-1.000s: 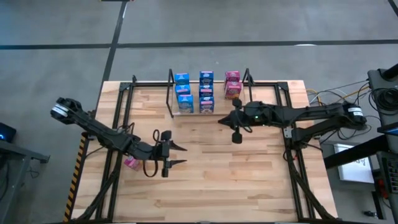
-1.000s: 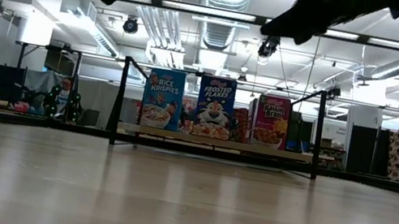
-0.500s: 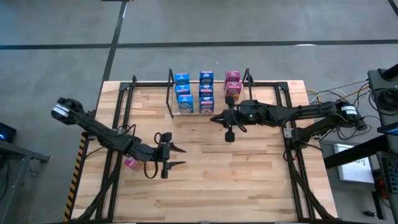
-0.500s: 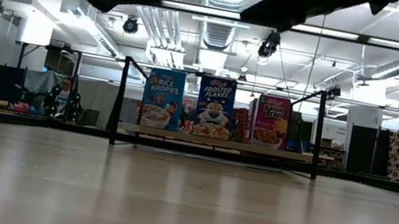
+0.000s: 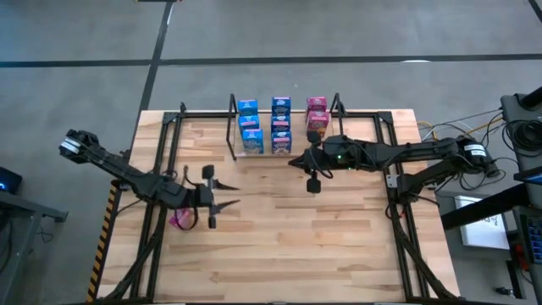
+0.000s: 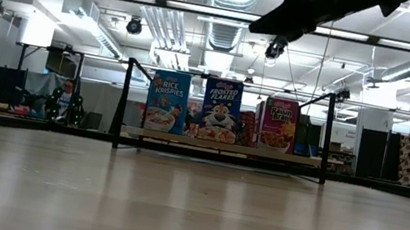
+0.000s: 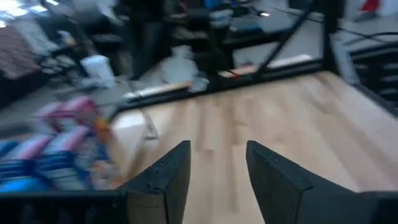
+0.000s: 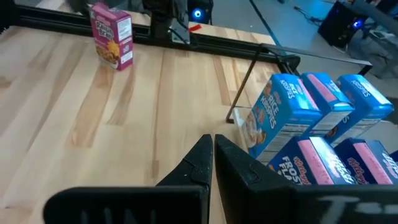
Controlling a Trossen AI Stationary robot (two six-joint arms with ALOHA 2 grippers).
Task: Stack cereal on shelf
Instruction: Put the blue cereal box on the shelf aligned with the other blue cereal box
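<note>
While the left gripper (image 5: 222, 193), fingers spread and empty, hangs near the table's (image 5: 339, 246) left edge, it may knock over the pink box (image 5: 179, 220) there; right gripper (image 5: 296, 161), pressed together, waits before the shelf (image 5: 233, 127).

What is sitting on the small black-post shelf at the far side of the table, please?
On the shelf stand mini cereal boxes: two blue columns, Rice Krispies and Frosted Flakes, and a pink Raisin Bran column. The right arm covers that pink column's front end.
</note>
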